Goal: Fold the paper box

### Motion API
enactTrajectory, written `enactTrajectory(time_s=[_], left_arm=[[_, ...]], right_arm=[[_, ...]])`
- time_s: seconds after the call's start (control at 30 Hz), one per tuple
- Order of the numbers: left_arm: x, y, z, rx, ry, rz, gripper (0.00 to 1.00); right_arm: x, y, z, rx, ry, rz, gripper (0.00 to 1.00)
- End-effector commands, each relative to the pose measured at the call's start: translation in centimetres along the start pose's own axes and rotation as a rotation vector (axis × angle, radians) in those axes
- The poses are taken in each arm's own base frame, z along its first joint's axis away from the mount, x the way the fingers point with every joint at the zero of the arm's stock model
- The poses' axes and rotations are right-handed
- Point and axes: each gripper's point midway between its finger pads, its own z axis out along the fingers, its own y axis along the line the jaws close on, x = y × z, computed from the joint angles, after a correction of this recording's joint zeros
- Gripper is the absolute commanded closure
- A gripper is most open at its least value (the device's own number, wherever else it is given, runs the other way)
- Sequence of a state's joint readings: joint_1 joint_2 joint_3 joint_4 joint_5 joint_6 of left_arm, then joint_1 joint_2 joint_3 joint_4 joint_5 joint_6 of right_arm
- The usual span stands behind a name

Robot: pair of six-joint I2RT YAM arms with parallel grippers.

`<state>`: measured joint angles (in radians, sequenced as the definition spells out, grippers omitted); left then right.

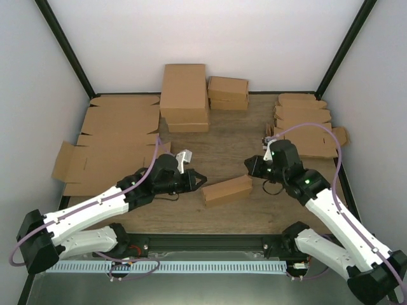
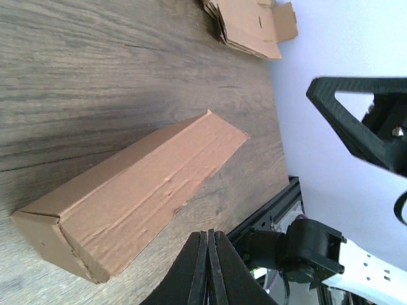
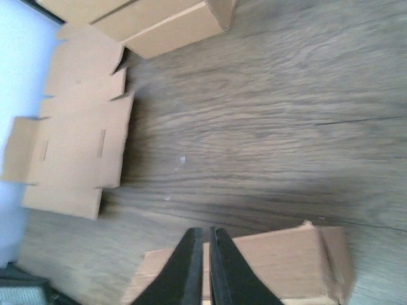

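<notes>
The paper box (image 1: 227,189) lies near the front middle of the surface (image 1: 222,143), between the two arms. It is folded up into a closed, long, low block of plain brown cardboard, set slightly askew. In the left wrist view the paper box (image 2: 133,190) shows a flat matte top with faint lengthwise creases. Its near end has a slanted flap line at the corner and a slightly rough cut edge. In the right wrist view the paper box (image 3: 280,260) shows a tucked end panel with a small frayed nick on its upper edge.

The left claw (image 1: 198,181) sits just beside the box's left end. Its black fingers (image 2: 202,267) are pressed flat together, with nothing between them and no contact with the cardboard visible.

The right claw (image 1: 248,167) is near the box's right end. Its fingers (image 3: 191,260) are drawn almost together, leaving only a thin slit, and nothing can be seen clamped in it. The tips overlap the box's edge in the wrist view, and I cannot tell whether they touch it.

The surface is grey-brown wood grain. Large flat die-cut sheets (image 1: 108,143) are spread at the left, bigger folded boxes (image 1: 184,95) stand at the back, and a pile of small flat blanks (image 1: 305,124) lies at the right.
</notes>
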<state>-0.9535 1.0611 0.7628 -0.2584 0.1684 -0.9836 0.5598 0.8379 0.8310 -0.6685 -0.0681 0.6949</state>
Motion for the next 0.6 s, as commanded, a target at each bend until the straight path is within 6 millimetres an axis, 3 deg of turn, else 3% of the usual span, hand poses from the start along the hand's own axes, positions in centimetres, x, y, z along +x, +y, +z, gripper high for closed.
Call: enactTrajectory(time_s=[0.0, 0.13, 0.27, 0.57], left_arm=[[0.6, -1.3, 0.9, 0.135, 0.056, 0.009, 0.96], [1.1, -0.3, 2.1, 0.161, 0.088, -0.015, 0.96], [1.6, 1.1, 2.8, 0.147, 0.094, -0.029, 0.96], [3.4, 4.7, 4.0, 0.114, 0.126, -0.087, 0.96]], right_arm=[[-0.3, 3.5, 0.6, -0.295, 0.1, -0.024, 0.99], [0.3, 3.2, 1.8, -0.464, 0.162, 0.058, 0.99], [0.6, 1.6, 2.4, -0.502, 0.167, 0.105, 0.99], [4.7, -1.6, 4.7, -0.505, 0.24, 0.18, 0.99]])
